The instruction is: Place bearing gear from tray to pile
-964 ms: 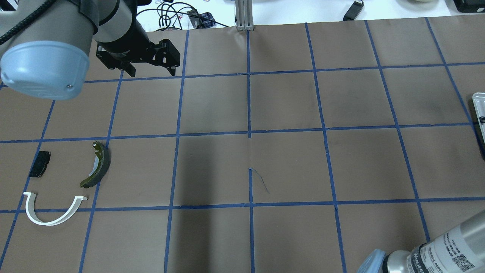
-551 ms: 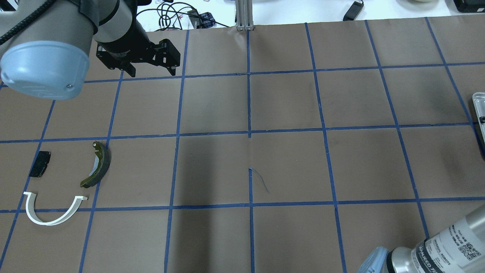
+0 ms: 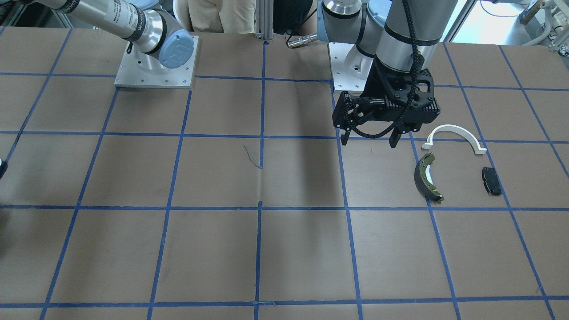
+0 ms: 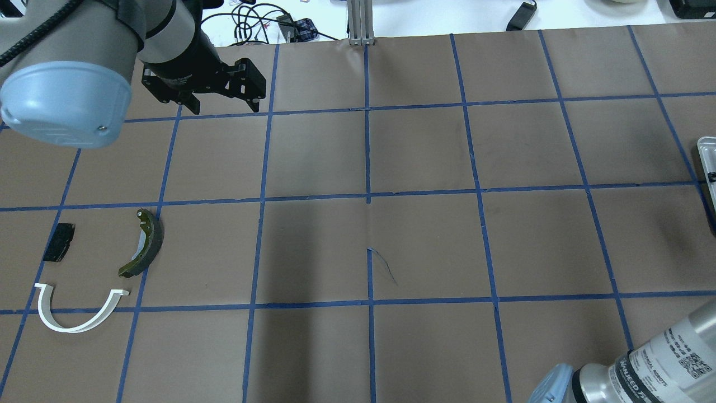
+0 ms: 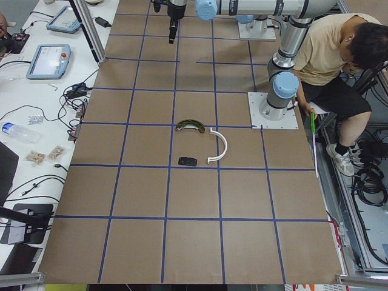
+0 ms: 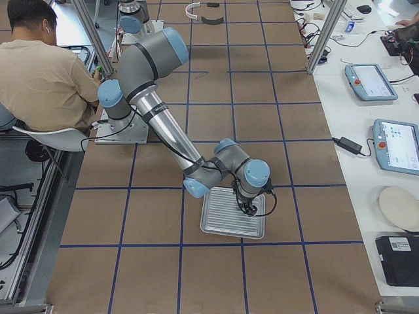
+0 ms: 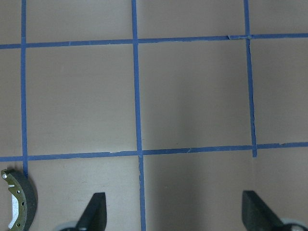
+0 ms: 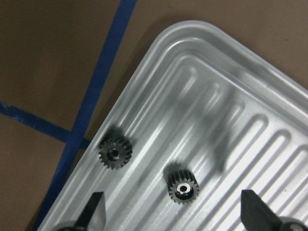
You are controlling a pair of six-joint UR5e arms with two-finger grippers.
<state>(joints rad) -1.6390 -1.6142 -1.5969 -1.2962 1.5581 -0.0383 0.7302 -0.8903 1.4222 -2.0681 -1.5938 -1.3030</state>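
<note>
A: How much of the tray point(image 4: 707, 159) shows from overhead?
B: A sliver at the right edge. A dark speck point(image 4: 711, 177) on it is too small to name. The right wrist view cuts the tray at its right and bottom edges.
A: And the right gripper point(image 8: 172, 211)?
B: There, only its fingertips point(image 8: 96, 211) rise from the bottom edge. From the table's right end it is small and covers part of the tray.
A: The pile point(image 6: 213, 20)?
B: From that end, tiny against the top edge. In the left wrist view the shoe point(image 7: 26, 199) is clipped by the corner.
</note>
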